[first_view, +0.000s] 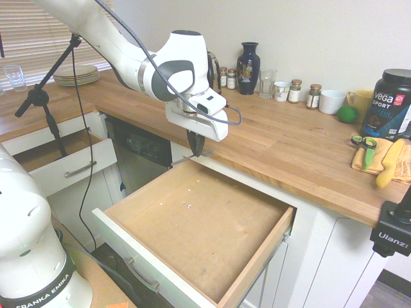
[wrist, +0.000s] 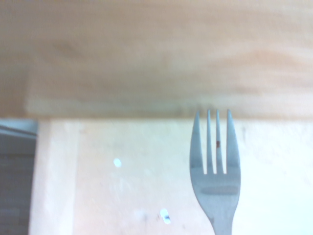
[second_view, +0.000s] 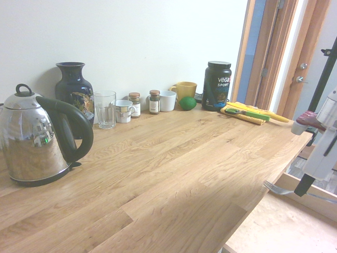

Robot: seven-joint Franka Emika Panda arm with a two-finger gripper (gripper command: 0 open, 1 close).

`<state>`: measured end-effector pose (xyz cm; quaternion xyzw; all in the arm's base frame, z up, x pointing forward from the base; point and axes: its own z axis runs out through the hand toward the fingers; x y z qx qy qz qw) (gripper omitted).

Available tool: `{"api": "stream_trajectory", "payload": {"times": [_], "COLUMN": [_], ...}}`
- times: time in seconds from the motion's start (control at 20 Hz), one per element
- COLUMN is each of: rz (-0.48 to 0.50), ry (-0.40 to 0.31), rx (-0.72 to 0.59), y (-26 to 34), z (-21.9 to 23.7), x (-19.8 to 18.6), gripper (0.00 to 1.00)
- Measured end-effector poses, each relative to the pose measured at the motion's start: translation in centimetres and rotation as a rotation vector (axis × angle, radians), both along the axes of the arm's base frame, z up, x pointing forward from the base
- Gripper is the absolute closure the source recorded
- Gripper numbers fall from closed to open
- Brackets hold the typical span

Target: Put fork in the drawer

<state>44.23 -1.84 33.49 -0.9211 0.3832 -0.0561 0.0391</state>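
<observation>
wooden counter, one fork in one shut gripper

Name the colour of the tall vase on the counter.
The vase is dark blue with a gold design, best seen in the second exterior view.

A plain, pale wall rises behind an L-shaped run of butcher-block countertop in light brown wood, its grain running lengthwise. White base cabinets stand beneath, with a dark-fronted dishwasher set among them and a smaller white drawer with a metal bar handle pulled open near the corner. Horizontal slatted blinds cover a window above the counter's other leg. Beyond the counter's far end are a wood-framed doorway and a brown wooden door with a metal lever handle. Soft, even light fills the kitchen.
</observation>
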Motion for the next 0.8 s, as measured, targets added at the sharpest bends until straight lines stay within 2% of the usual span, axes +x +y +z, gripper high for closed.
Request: {"api": "stream_trajectory", "payload": {"times": [0.8], "rz": [-0.022], "ry": [0.044], "rx": [0.001], "y": [-1.7], "z": [-6.4], "x": [-4.0], "gripper": [1.00]}}
